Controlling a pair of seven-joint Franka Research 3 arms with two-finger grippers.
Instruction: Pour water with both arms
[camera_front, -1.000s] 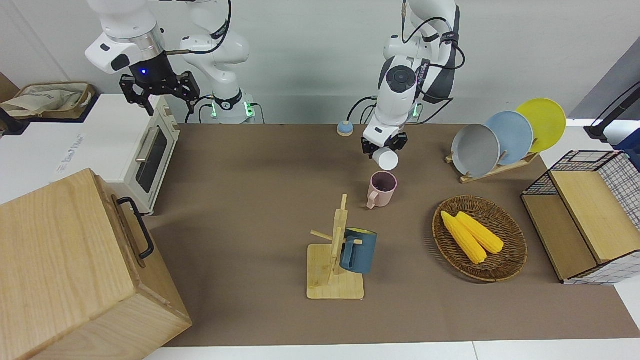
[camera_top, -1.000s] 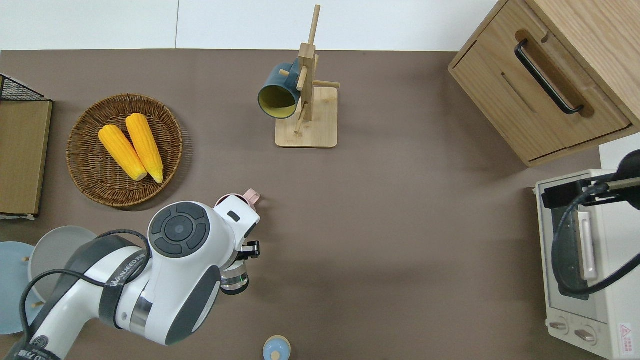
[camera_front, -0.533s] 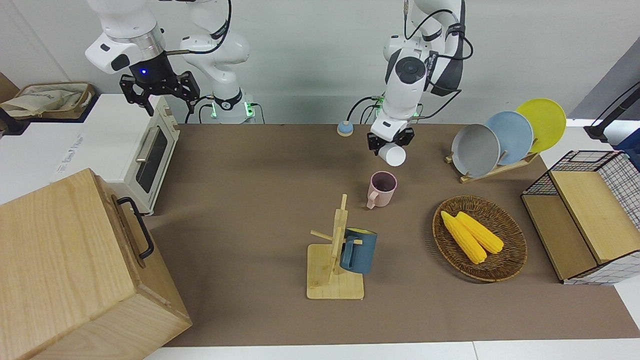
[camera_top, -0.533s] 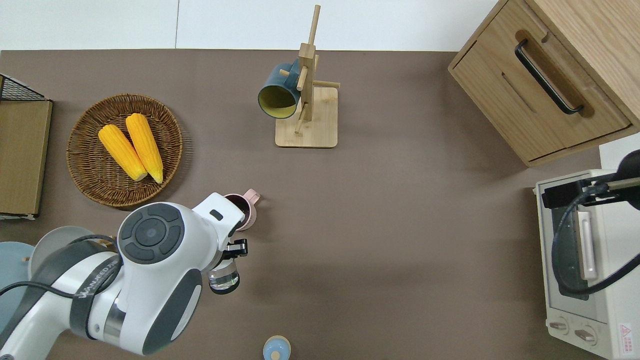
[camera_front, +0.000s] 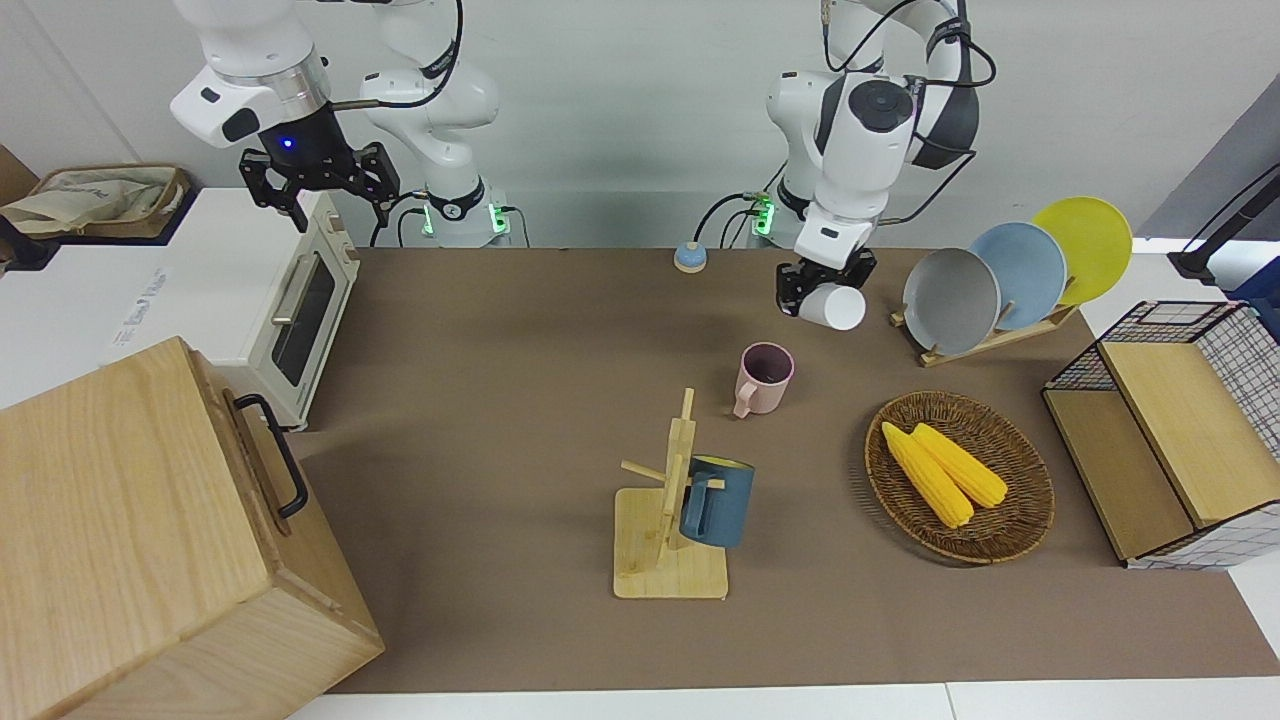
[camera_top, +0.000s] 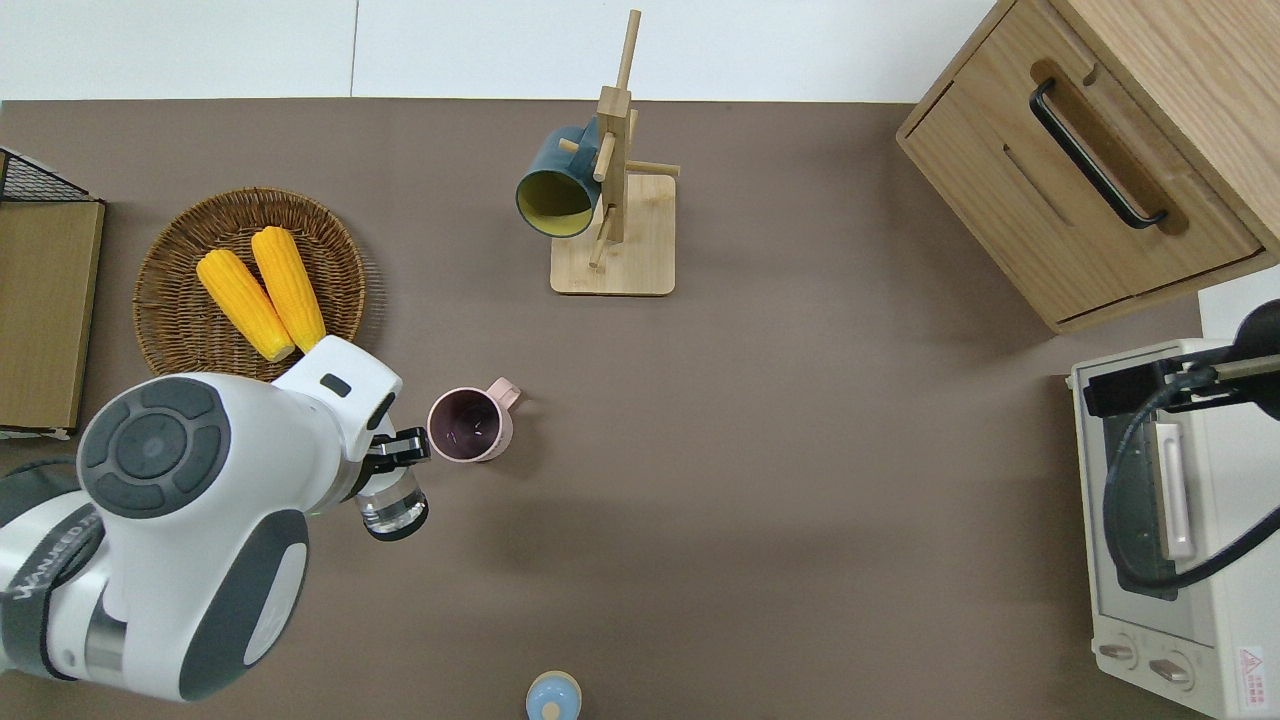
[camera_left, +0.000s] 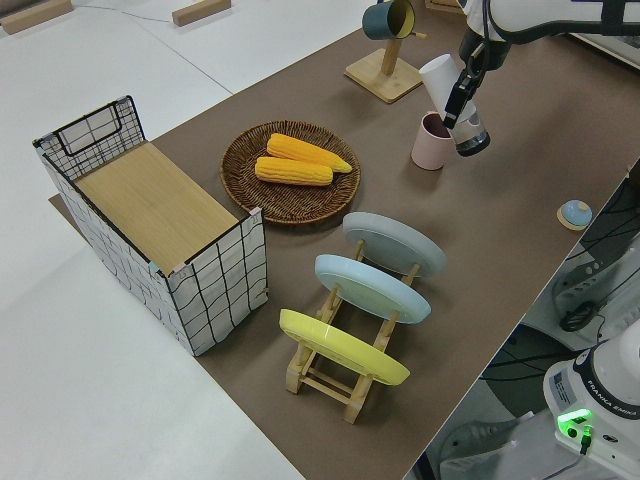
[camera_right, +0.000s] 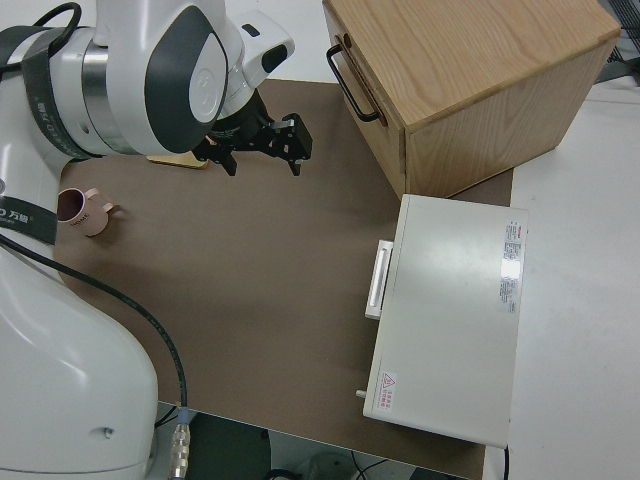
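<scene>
While my left pincer (camera_top: 400, 470) hangs in the air, its fingers are clamped on a white container (camera_front: 833, 306) with a clear, dark-tipped end, tipped on its side so that end faces back toward my own base. Seen from overhead, the container is over bare brown tabletop (camera_top: 760, 500), just beside the pink mug (camera_top: 470, 425) and toward my left arm's end. That mug stands upright with its handle pointing toward the right arm's end; its inside looks dark, and I cannot tell what is in it. Farther from me than the mug, near the tabletop's far edge, a wooden mug rack (camera_top: 612, 215) carries a dark blue mug (camera_top: 555, 190). Toward my left arm's end sits a wicker basket (camera_top: 170, 330) with two ears of corn (camera_top: 262, 290), and nearer to me a plate rack (camera_front: 985, 340) holds three plates. My right arm is parked, its right pincer (camera_front: 320, 190) spread open.
</scene>
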